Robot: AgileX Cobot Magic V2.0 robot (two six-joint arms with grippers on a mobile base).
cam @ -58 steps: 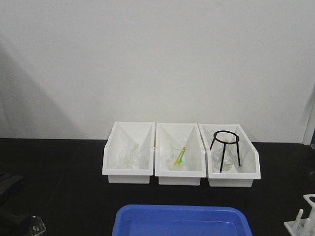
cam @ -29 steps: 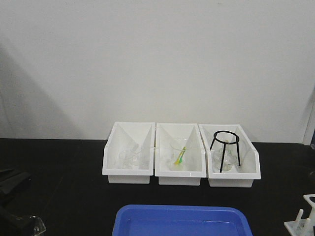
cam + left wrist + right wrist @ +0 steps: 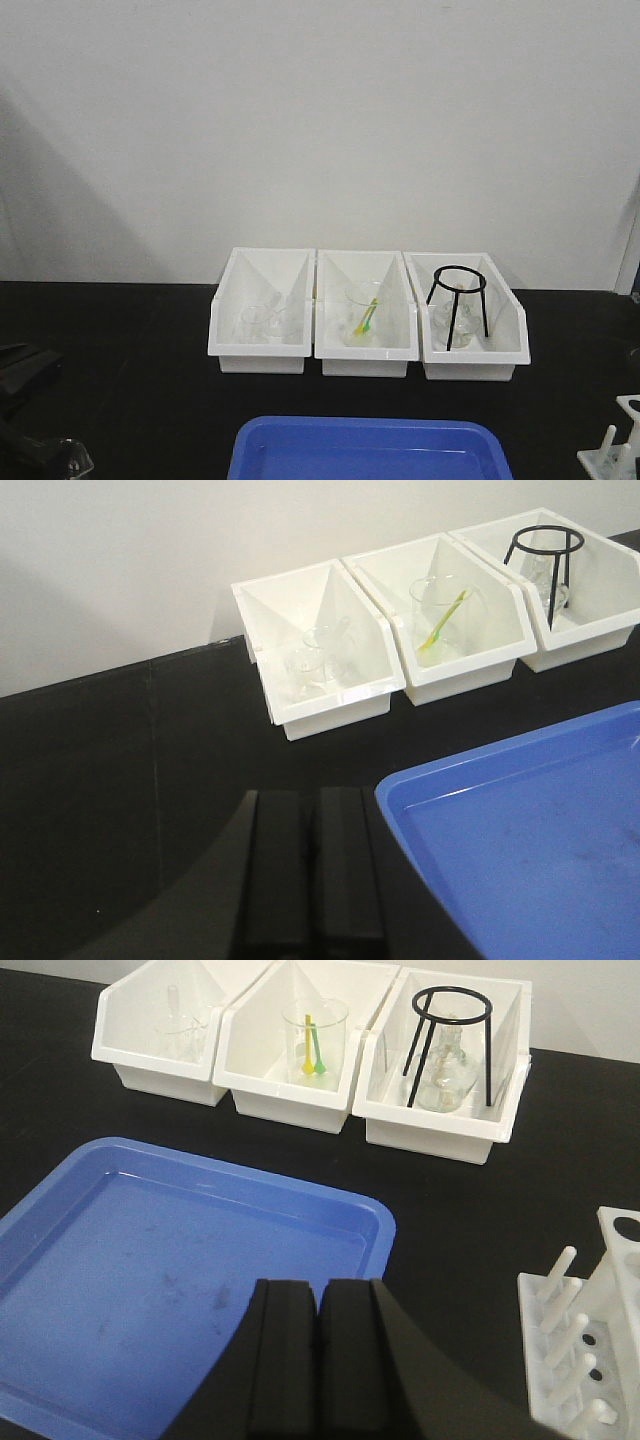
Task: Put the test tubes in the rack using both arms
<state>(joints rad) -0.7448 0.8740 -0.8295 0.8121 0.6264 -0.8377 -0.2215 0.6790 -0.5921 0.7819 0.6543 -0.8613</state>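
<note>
We are holding right gripper (image 3: 320, 1360) pressed closed, empty, over blue tray (image 3: 150, 1260); rack (image 3: 590, 1340) sitting just to its right, holes up. Left gripper (image 3: 315, 870) also closed, empty, beside tray's left edge. Glass beakers appearing to sit in far left bin (image 3: 320, 655), ahead of left gripper, whether any test tubes there unclear. Judging left arm nearer beakers, right nearer rack.

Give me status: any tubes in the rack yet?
None visible. The rack shows only empty holes and bare pegs where it is in view. Nothing is in hand: left gripper and right gripper are both shut on nothing near the blue tray. The whole transfer remains.
</note>
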